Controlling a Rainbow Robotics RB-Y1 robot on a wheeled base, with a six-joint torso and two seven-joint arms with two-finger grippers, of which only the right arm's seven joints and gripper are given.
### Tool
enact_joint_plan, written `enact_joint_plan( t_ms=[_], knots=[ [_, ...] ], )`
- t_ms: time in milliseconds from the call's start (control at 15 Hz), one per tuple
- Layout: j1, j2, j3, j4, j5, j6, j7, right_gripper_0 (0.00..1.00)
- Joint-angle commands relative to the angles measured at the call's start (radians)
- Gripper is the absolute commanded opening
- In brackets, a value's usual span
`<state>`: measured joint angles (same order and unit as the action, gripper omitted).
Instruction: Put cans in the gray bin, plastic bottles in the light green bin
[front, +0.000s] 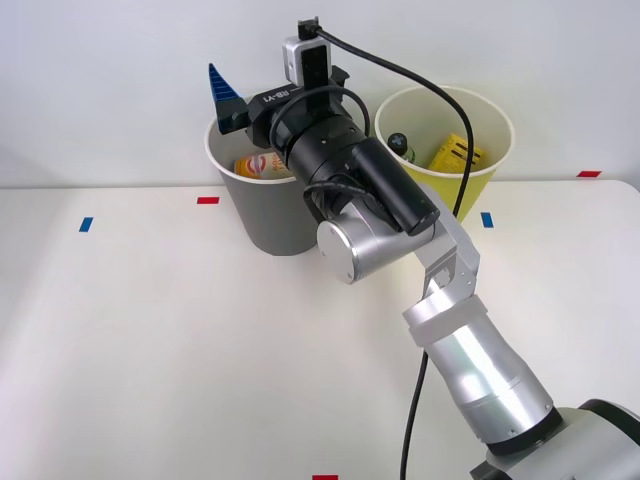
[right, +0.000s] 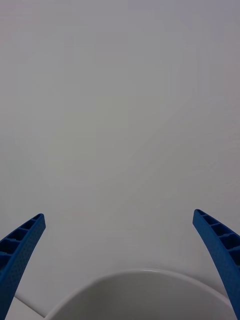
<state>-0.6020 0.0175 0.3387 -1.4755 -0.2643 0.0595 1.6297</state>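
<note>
- The right tool (right: 120, 250) hangs spread wide with nothing between its blue ribbed fingers (right: 20, 250), pointed at the blank wall above the gray bin (front: 270, 215).
- In the wrist view, a curve of that bin's white rim (right: 145, 273) sits just below the tool, between the two fingers.
- An orange-and-yellow can (front: 262, 166) lies inside the gray bin, directly beneath the tool.
- The light green bin (front: 448, 175) stands on the white counter (front: 150, 340) just beside the gray one, to the tool's right side.
- Inside it lie a clear bottle with a dark cap (front: 399, 142) and a yellow ribbed item (front: 455, 153).
</note>
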Motion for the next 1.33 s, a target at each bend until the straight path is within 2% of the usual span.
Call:
enact_joint_plan(
  t_ms=[67,467,1067,1333],
  knots=[
    [0.084,-0.017,0.054,-0.016,0.000,-0.144,-0.001,1.00],
    [0.337,-0.074,0.118,-0.261,0.007,-0.164,0.001,1.00],
    [0.702,-0.243,0.160,-0.289,0.019,-0.598,0.001,1.00],
    [0.901,-0.317,0.160,-0.350,0.023,-0.692,-0.004,1.00]
  ],
)
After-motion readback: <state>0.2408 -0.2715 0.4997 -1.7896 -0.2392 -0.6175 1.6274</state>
